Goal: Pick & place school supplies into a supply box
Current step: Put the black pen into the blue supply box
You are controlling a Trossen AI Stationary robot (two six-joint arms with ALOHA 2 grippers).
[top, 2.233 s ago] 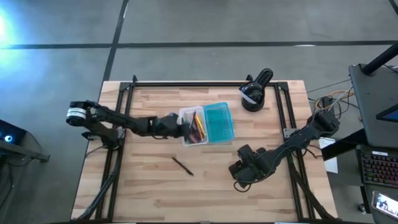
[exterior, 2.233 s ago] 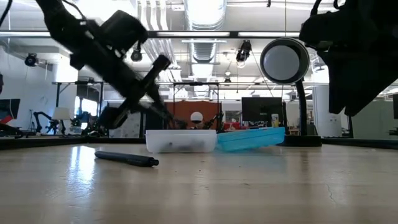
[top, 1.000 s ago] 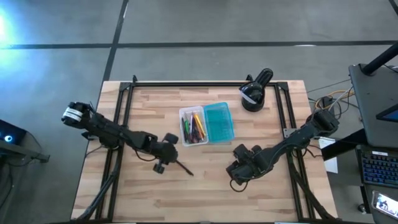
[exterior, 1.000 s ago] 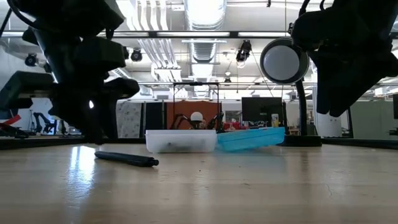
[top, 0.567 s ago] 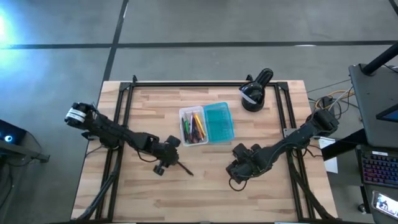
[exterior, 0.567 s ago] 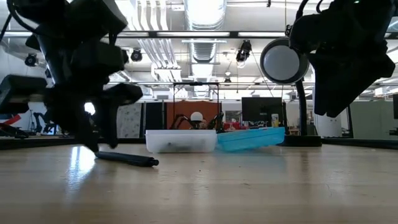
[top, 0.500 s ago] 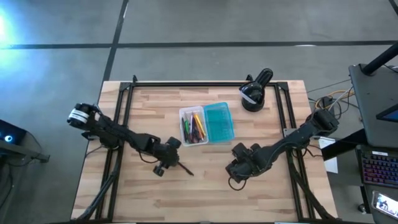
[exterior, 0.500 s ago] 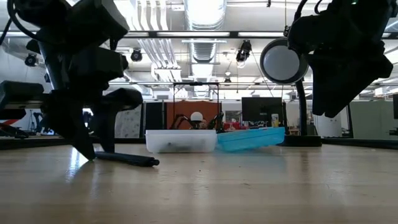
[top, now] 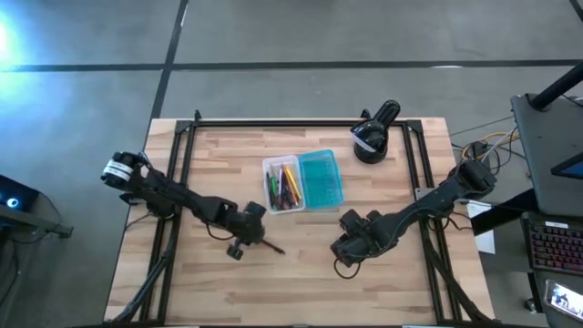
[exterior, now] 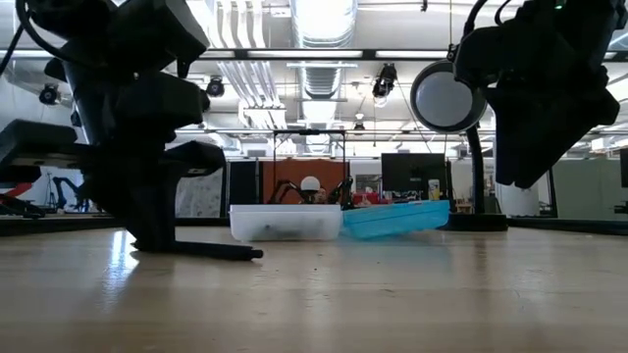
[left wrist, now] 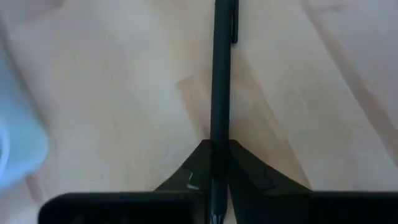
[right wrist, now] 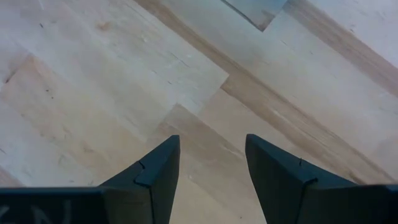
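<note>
A dark pen (top: 266,244) lies flat on the wooden table, near its middle and on the near side of the supply box. My left gripper (top: 242,239) stands over the pen's left end, shut on it. The supply box lies open beyond it. Its clear tray (top: 282,185) holds coloured pencils, pens and a green marker. Its teal half (top: 321,179) lies joined to the tray on the right. My right gripper (right wrist: 211,163) hovers open over bare wood on the right part of the table (top: 346,248). My left gripper pinches the dark pen between its two fingers near one end (left wrist: 219,138). The fingers come from above, pointing down, one on each side of the shaft. The pen's length rests on the table (exterior: 221,252) and sticks out to the right of the fingers.
A black round device with a white patch (top: 372,138) stands near the table's far right edge and shows as a round head (exterior: 448,95) in the low view. Black frame rails run along the table's left and right sides. Bare wood spreads across the near half.
My left gripper has come down onto the pen's end, and its spread fingers have shut on the shaft. The pen has slid a little along the table toward the right. My right arm has kept nearly still.
</note>
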